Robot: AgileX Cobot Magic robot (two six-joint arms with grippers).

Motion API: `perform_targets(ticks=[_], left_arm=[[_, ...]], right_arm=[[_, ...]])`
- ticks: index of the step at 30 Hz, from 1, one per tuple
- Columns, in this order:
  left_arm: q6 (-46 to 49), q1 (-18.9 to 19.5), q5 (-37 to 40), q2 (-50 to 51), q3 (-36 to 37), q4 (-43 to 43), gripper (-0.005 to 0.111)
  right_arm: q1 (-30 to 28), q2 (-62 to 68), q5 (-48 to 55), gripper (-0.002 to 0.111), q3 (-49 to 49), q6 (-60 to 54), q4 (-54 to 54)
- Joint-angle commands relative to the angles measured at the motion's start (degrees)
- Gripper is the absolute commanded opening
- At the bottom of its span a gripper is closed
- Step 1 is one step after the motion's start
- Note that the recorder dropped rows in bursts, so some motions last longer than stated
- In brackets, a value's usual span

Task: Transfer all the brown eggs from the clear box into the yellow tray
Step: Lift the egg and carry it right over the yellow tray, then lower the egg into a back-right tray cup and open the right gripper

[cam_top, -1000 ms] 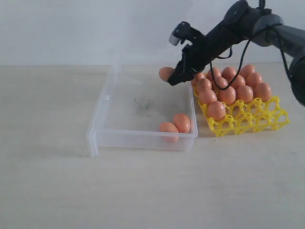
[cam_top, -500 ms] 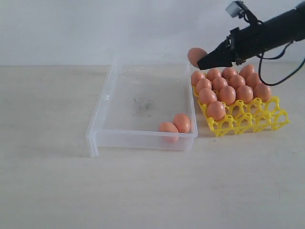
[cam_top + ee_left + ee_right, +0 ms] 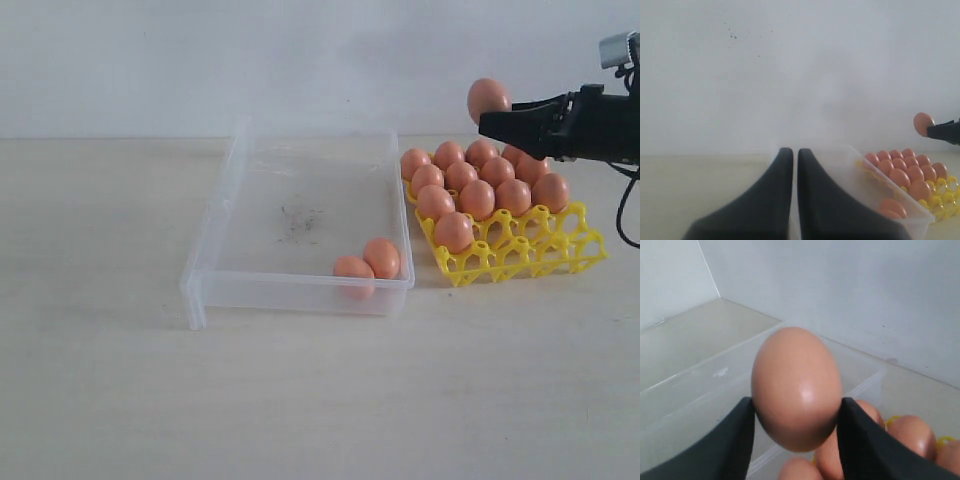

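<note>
Carrying one smooth orange-brown oval egg pinched between its part-spread fingers, the right claw hovers over the filled far cups of the bright yellow lattice egg tray. The transfer looks under way; next comes lowering at the tray's back right and a gentle release. Two brown eggs lie below and well apart from it in the shallow clear plastic box. The left claw is closed, empty.

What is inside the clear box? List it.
Two brown eggs lie together in the near right corner of the clear box; dark scuffs mark its floor. Its near wall partly veils the front egg underneath.
</note>
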Motion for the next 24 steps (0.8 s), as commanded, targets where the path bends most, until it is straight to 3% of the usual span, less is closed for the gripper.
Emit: perform_targets(ticks=[1, 9, 14, 17, 20, 24], left_arm=[[0.2, 0.2, -1.2, -0.2, 0.2, -0.3, 0.004], [0.2, 0.2, -1.2, -0.2, 0.2, -0.3, 0.004], [0.2, 0.2, -1.2, -0.2, 0.2, -0.3, 0.004], [0.2, 0.2, -1.2, -0.2, 0.2, -0.3, 0.004], [0.2, 0.2, -1.2, -0.2, 0.2, -0.3, 0.004], [0.2, 0.2, -1.2, -0.2, 0.2, -0.3, 0.004]], right_arm=[[-1.9, -0.5, 0.8, 0.000, -0.8, -0.7, 1.0], [-5.0, -0.7, 0.8, 0.000, 1.0, 0.0, -3.1], [-5.2, -1.1, 0.8, 0.000, 2.2, 11.7, -6.6], [-4.3, -3.4, 0.8, 0.000, 2.2, 21.0, -15.7], [-1.5, -8.2, -10.5, 0.000, 2.2, 33.9, -29.6], [6.3, -16.2, -21.3, 0.000, 2.2, 47.0, -43.2]])
